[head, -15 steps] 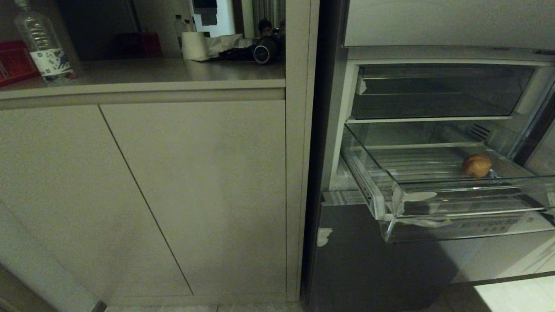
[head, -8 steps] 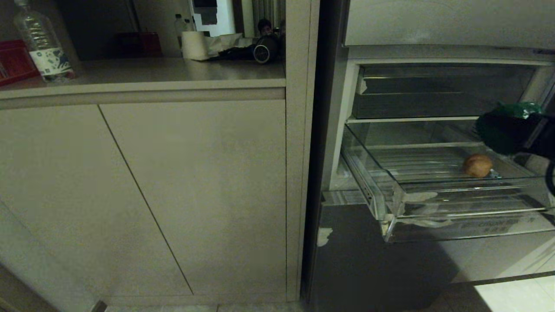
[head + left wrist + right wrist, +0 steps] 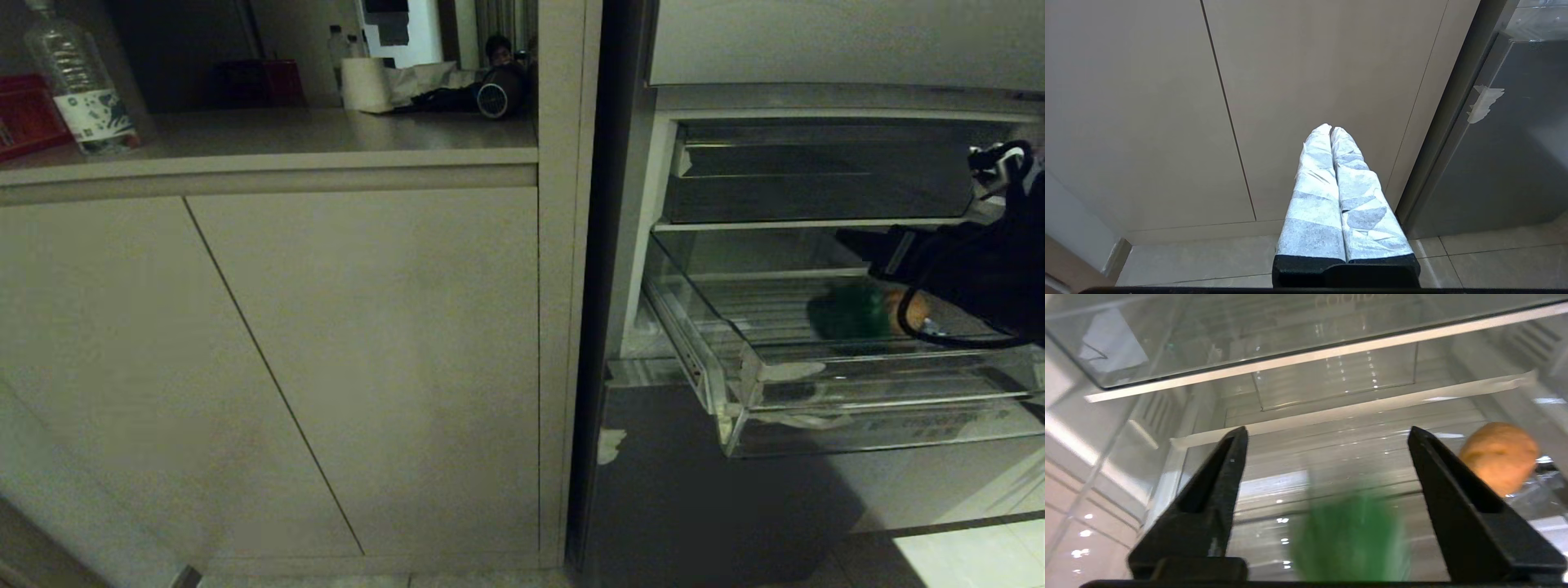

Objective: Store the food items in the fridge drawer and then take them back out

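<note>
A: Entry. Small round tan-brown lump, potato-like, matte skin [image 3: 913, 309], lies on the ribbed floor of the wide clear plastic fridge drawer [image 3: 824, 420], which stands pulled out from the fridge. Taking the lump as landmark: a blurred green item [image 3: 849, 314] sits in the drawer just beside it, on the side toward the cabinet doors.

B: Is the green one gripped?

A: No. In the right wrist view the right gripper [image 3: 1327, 435] has its two black fingers [image 3: 1220, 473] spread wide, with the green blur [image 3: 1349, 539] low between them and touching neither. The smear suggests it is dropping or rolling, so I judge it just let go. The lump [image 3: 1499, 456] lies outside the far finger.

B: Left side?

A: The left gripper [image 3: 1330, 130] hangs before the beige cabinet doors [image 3: 1310, 81], well away from the lump, its paper-wrapped fingers pressed together and empty.

B: Notes on doing this step well?

A: Judgement only: let the green item settle on the ribs before any move, then lift the fingers straight up clear of the drawer's front lip and the shallower smoky bin [image 3: 816, 175] above the lump. Avoid nudging the lump, since round things roll along ribs.

B: Any writing?

A: Faint lettering on the drawer's front lip, not readable. Pale letters on the clear shelf edge in the right wrist view look like "cool", uncertain. The plastic bottle [image 3: 80, 82] on the tabletop far from the lump carries a label I cannot read.
</note>
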`<state>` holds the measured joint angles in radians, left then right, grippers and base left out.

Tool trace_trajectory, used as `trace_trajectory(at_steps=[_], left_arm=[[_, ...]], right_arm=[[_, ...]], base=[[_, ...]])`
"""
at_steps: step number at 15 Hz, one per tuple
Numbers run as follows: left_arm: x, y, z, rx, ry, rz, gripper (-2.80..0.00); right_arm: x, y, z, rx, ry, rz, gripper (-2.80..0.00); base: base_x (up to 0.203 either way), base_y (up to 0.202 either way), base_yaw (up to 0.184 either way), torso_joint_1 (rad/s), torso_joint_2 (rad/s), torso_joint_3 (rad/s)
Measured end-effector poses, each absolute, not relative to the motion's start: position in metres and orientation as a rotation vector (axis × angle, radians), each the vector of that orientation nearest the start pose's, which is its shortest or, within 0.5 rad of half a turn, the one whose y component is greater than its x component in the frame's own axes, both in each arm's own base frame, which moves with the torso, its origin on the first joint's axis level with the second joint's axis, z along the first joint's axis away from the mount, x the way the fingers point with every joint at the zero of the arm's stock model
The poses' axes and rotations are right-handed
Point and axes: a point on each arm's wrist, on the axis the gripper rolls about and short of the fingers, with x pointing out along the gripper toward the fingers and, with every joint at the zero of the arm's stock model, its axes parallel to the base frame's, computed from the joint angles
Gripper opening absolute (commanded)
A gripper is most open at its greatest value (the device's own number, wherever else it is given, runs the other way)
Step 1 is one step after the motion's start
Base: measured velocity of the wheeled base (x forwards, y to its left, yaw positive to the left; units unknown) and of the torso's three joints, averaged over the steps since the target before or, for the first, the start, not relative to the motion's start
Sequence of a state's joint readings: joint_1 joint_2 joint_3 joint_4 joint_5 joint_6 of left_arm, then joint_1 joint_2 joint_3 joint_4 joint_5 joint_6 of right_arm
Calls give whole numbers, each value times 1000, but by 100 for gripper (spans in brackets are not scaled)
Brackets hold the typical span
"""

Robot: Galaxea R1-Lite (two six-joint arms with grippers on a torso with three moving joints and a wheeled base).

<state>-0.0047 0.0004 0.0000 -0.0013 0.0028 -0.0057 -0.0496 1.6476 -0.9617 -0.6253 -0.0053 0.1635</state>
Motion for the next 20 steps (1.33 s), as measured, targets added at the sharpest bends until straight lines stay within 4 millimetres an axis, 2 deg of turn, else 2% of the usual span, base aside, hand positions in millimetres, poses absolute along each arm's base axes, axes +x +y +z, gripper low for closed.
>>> trace_trajectory(at_steps=[3,4,7,10,12,13,15,17,20], left_arm=[[-23,0,76,-6,-1,-2,-280],[-23,0,76,-6,-1,-2,-280],[-23,0,76,-6,-1,-2,-280],[-23,0,76,-6,-1,-2,-280],[-23,0,76,-6,-1,-2,-280],[-23,0,76,-6,-1,-1,-280],[-23,0,76,-6,-1,-2,-280],[-23,0,76,-6,-1,-2,-280],[-23,0,76,-6,-1,-2,-280]], right_arm=[[316,-18,236,167,68,-69,0],[314,-19,235,168,71,-73,-280],[289,-19,246,166,41,-74,-280],[234,-15,254,161,0,-76,-280],[194,-13,246,156,8,-81,-280],[173,-12,235,158,42,-94,-280],[146,-10,211,160,160,-128,-280],[139,-10,201,160,221,-139,-280],[143,-10,195,152,286,-143,-280]], base=[[0,0,0,0,0,0],[0,0,0,0,0,0],[0,0,0,0,0,0],[0,0,0,0,0,0],[0,0,0,0,0,0],[0,0,0,0,0,0],[0,0,0,0,0,0],[0,0,0,0,0,0],[0,0,0,0,0,0]])
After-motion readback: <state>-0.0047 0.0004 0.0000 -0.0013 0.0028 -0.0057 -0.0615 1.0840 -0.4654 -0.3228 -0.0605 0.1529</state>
